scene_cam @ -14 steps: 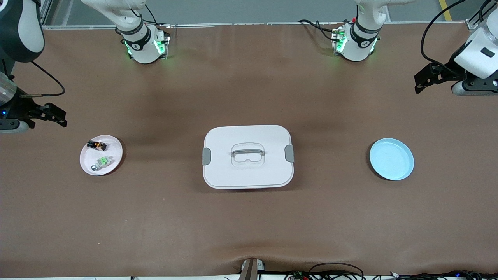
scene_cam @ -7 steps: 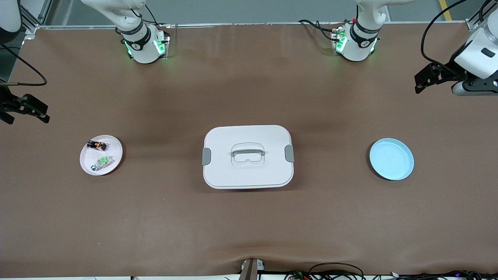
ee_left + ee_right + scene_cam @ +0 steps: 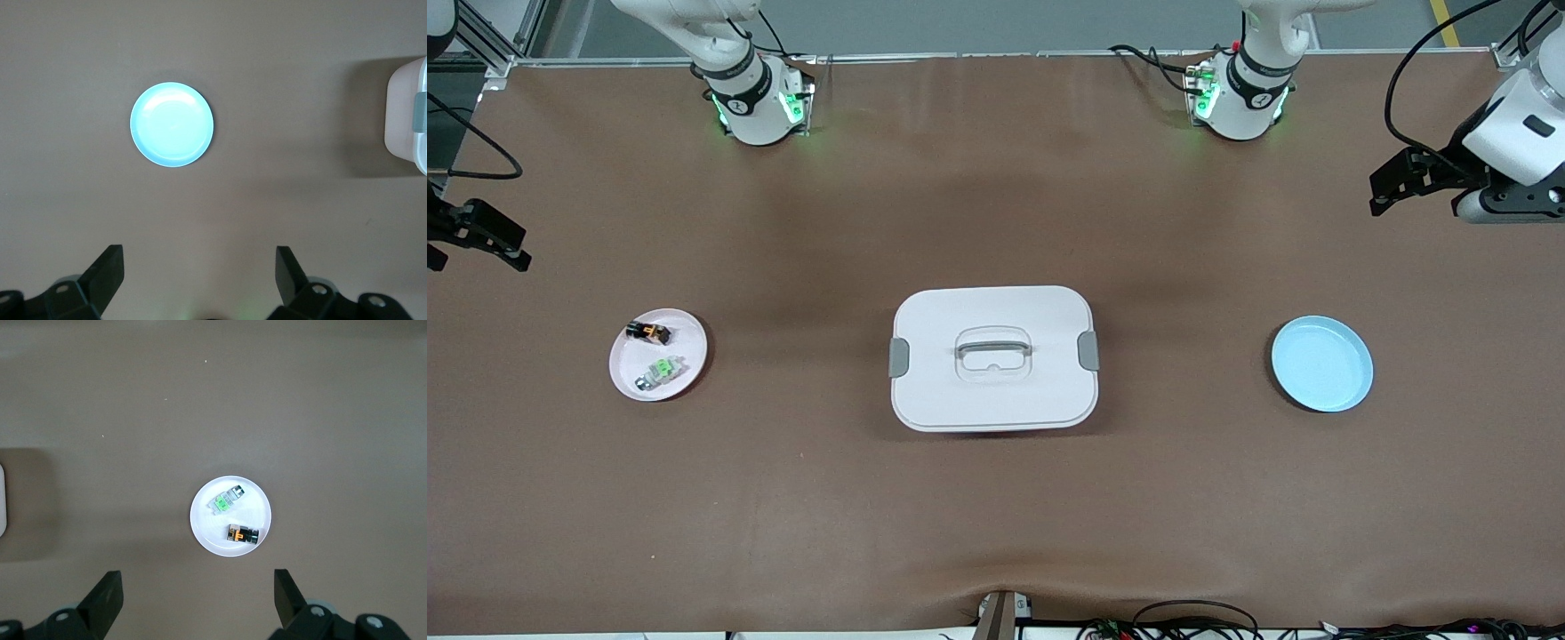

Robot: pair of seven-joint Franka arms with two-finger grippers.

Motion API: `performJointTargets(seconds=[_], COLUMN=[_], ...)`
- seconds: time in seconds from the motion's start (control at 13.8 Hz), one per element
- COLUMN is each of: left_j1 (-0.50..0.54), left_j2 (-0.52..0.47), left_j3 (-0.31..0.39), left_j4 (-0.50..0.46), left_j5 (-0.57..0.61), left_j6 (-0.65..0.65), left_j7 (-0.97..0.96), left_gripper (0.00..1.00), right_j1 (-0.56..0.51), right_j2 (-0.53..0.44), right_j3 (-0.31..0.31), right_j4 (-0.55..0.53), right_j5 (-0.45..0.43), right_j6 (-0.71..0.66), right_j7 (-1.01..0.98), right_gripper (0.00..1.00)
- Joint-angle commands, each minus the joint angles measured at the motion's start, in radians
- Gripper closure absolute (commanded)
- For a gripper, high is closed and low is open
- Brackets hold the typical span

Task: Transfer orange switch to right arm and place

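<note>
The orange switch point(image 3: 648, 332) lies on the white plate point(image 3: 687, 369) toward my right arm's end of the table. My right gripper point(image 3: 197, 603), fingers apart, hovers nearest. My left gripper point(image 3: 198, 283) waits spread by the blue plate point(image 3: 172, 124).

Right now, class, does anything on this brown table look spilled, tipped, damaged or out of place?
Nothing stands out. The tiny black orange-faced switch and the silver-grey green-faced part lie apart on the small white plate. The white lidded box sits closed; the light blue plate holds nothing. Right gripper and left gripper wait, open.
</note>
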Motion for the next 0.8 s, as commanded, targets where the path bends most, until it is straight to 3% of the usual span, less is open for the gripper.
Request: performJointTargets(seconds=[0.0, 0.36, 0.72], left_j1=[0.007, 0.005, 0.004], left_j2=[0.011, 0.035, 0.038], left_j3=[0.000, -0.002, -0.002], left_j4=[0.020, 0.044, 0.055], left_j5=[-0.014, -0.010, 0.000], left_j6=[0.006, 0.005, 0.005], left_j7=[0.025, 0.022, 0.022], left_gripper=[0.00, 0.00, 0.00], right_j1=[-0.004, -0.012, -0.004], right_j2=[0.002, 0.004, 0.008], right_j3=[-0.011, -0.014, -0.010], right_j4=[0.030, 0.051, 0.057], right_j5=[0.015, 0.007, 0.004], right_j6=[-0.014, -0.127, -0.124], right_j7=[0.021, 0.008, 0.018], right_gripper=[0.00, 0.00, 0.00])
